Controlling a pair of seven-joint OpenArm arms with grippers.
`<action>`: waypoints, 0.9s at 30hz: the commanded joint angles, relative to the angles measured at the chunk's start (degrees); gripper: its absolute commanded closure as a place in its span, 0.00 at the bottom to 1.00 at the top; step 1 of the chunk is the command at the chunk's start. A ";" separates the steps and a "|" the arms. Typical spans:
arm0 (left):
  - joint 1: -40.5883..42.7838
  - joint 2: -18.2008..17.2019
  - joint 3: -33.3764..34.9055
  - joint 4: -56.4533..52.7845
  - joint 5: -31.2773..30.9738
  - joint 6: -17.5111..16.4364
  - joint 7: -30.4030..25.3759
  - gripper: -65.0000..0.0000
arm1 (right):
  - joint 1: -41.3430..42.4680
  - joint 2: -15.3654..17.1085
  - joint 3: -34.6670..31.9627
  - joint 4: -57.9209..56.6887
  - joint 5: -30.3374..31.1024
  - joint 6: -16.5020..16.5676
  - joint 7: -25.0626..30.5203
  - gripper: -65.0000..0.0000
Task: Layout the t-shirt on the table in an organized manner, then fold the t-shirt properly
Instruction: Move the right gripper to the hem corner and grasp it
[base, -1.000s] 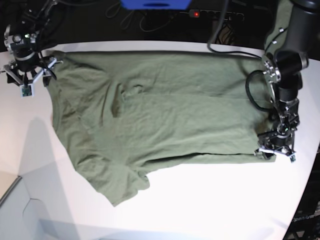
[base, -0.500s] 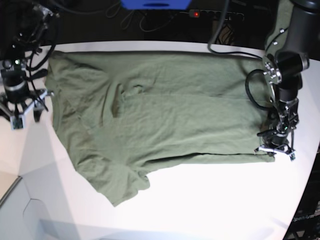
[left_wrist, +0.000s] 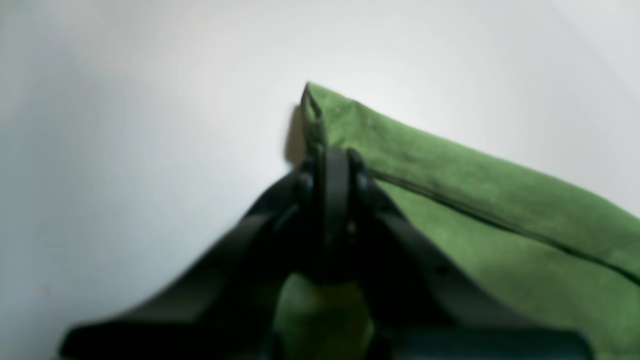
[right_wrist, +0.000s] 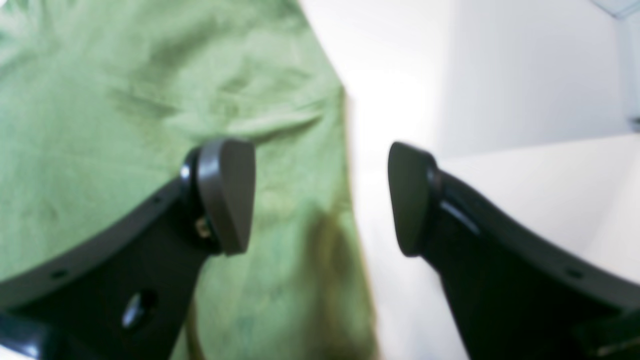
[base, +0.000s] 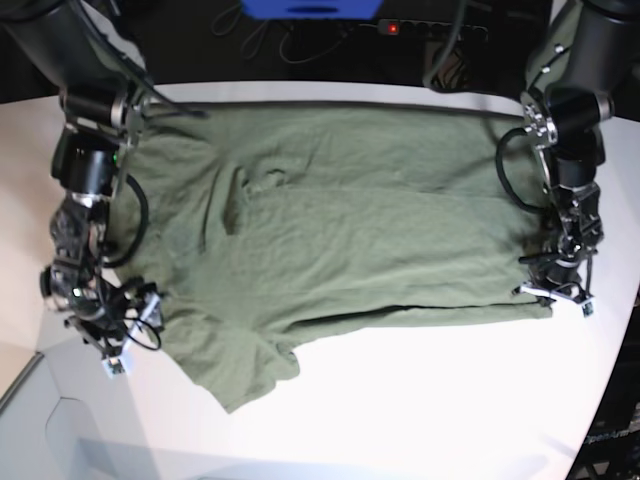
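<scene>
- Your left gripper is pinched on the shirt hem corner.
- Your right gripper gapes wide, straddling the sleeve-side edge; the shirt's long axis runs between them.

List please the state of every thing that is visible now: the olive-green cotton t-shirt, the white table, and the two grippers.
Olive-green cotton t-shirt: spread flat and wrinkled on the table, one sleeve bunched at the near side.
White smooth table: carries the t-shirt.
Left gripper: shut on the t-shirt's corner at the hem.
Right gripper: open, holding nothing, one finger over the cloth, the other over the table.
</scene>
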 joint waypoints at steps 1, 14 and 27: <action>-1.26 -0.59 0.00 1.11 0.06 0.24 -0.07 1.00 | 2.71 0.40 0.10 -1.75 0.57 -0.28 2.05 0.35; -1.26 -0.59 0.00 1.46 0.06 0.24 0.02 1.00 | 4.38 2.33 0.10 -12.83 0.74 -8.10 17.78 0.35; -0.11 -0.59 0.00 1.38 0.06 0.24 -0.07 1.00 | 5.52 2.42 0.72 -25.48 0.74 -11.36 25.34 0.37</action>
